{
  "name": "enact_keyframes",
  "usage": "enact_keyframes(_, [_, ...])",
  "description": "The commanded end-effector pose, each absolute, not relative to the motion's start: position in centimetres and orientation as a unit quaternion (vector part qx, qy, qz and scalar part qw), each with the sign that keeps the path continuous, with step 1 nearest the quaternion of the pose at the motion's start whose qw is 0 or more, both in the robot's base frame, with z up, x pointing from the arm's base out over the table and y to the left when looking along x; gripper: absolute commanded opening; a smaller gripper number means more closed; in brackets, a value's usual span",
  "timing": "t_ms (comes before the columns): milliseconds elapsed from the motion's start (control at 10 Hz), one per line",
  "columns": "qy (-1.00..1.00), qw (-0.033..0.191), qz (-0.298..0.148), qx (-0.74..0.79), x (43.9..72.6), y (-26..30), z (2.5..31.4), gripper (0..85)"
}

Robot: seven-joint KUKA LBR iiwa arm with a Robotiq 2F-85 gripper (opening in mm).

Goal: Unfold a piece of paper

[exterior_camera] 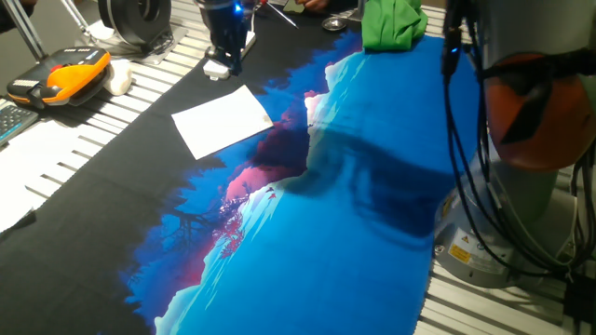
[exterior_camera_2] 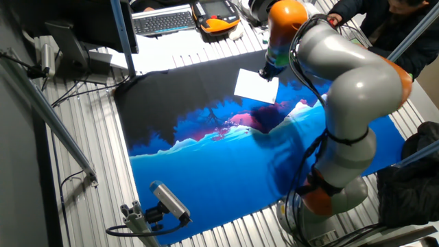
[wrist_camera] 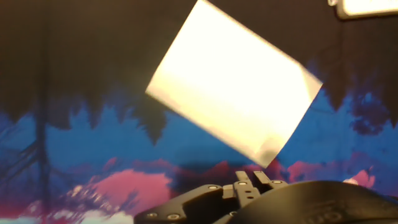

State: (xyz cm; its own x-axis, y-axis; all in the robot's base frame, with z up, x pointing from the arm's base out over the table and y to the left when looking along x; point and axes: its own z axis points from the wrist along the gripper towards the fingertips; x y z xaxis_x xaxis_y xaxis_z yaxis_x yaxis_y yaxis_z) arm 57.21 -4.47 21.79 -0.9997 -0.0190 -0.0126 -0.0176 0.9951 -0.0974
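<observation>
White paper (exterior_camera: 223,121), folded, flat on blue-black cloth (exterior_camera: 354,233). Gripper (exterior_camera: 228,42) short of the paper's near edge; it is clenched. Advice: pinch only the top layer at a free corner.

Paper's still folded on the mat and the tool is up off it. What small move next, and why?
Probably lower the tool toward the nearest edge of the paper. The sheet lies flat and folded on the dark part of the mat, nothing is touching it, and the hand view shows it ahead of the tool, so closing that gap comes first.

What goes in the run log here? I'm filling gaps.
paper: folded, flat on mat | gripper: above, apart, shut | unfold: not started
</observation>
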Motion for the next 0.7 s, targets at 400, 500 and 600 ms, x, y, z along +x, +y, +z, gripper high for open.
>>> enact_keyframes(400, [0.999,0.001,-0.039,-0.029,62.9,-8.3,18.3,17.0])
enact_keyframes(500, [0.999,0.0,-0.039,-0.033,63.2,-8.5,17.9,17.0])
enact_keyframes(600, [0.999,-0.006,-0.04,-0.037,63.3,-8.6,17.5,17.0])
